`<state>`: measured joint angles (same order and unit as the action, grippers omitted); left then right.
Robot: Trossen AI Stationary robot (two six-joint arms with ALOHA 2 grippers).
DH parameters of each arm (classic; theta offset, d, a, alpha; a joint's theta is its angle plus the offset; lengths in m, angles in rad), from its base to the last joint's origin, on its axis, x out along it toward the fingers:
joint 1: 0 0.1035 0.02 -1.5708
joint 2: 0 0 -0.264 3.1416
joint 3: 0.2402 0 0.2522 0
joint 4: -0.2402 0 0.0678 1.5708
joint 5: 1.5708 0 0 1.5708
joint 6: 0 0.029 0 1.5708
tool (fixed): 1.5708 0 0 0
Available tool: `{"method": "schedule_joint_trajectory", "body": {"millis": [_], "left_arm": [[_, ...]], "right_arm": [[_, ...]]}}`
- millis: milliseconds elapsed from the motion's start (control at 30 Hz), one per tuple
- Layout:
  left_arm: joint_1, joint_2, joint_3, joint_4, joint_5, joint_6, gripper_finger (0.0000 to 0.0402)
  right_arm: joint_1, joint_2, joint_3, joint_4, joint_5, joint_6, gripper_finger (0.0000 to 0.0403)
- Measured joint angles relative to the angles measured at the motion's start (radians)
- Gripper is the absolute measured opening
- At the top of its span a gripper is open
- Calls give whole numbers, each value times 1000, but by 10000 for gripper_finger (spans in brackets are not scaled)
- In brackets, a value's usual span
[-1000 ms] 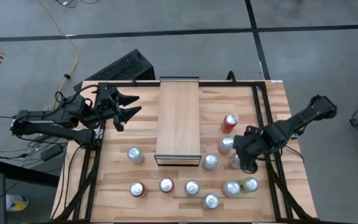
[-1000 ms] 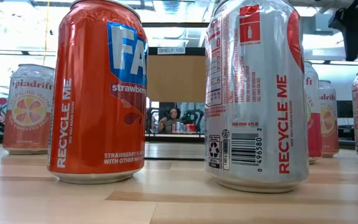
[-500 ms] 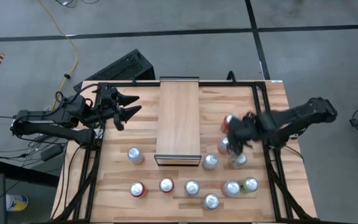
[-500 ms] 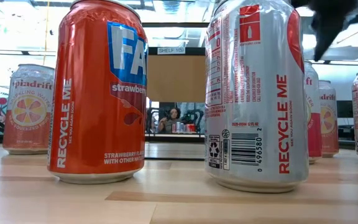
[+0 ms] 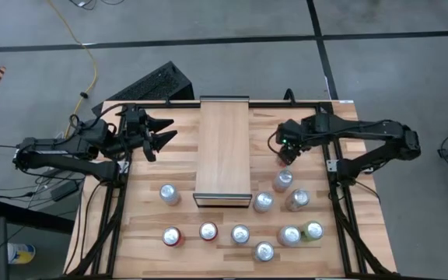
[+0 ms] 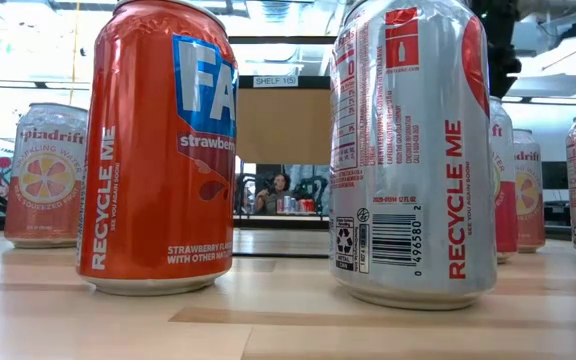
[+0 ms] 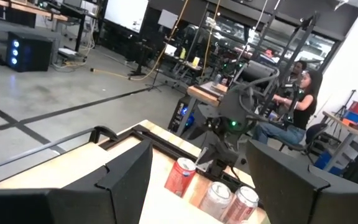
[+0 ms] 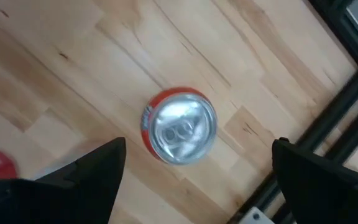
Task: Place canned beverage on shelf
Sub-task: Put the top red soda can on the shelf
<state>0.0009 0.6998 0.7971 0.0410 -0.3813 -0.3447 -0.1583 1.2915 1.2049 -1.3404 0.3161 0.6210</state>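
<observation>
A red can (image 8: 179,126) stands upright on the wooden tabletop, to the right of the shelf (image 5: 224,152), a long raised light-wood platform in the table's middle. My right gripper (image 8: 199,146) hovers above this can, pointing steeply down and open, one finger to either side of it and clear of its top. The left wrist view shows the same can (image 7: 180,176) with my right gripper (image 7: 227,134) over it. My left gripper (image 5: 162,132) waits open above the table's far left part, pointing roughly level toward the shelf.
Several more upright cans stand on the near half of the table, three of them (image 5: 283,180) (image 5: 264,201) (image 5: 297,200) just nearer than the red can. A black frame rail (image 5: 329,155) runs along the right side. A person (image 7: 300,93) sits beyond the table.
My right gripper has swung from above the cans at the near right toward the far edge and the shelf, turning about as it went, and now stands over the red can, still open. No can has moved.
</observation>
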Motion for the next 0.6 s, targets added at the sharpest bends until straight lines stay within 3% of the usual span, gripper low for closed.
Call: {"method": "schedule_joint_trajectory", "body": {"millis": [267, 600], "left_arm": [[0, 0, 0, -10, 0, 0, 247], [0, 0, 0, -9, 0, 0, 247]], "right_arm": [[-50, 0, -3, 53, -14, -44, 377], [-87, -6, -104, 133, -56, -73, 377]]}}
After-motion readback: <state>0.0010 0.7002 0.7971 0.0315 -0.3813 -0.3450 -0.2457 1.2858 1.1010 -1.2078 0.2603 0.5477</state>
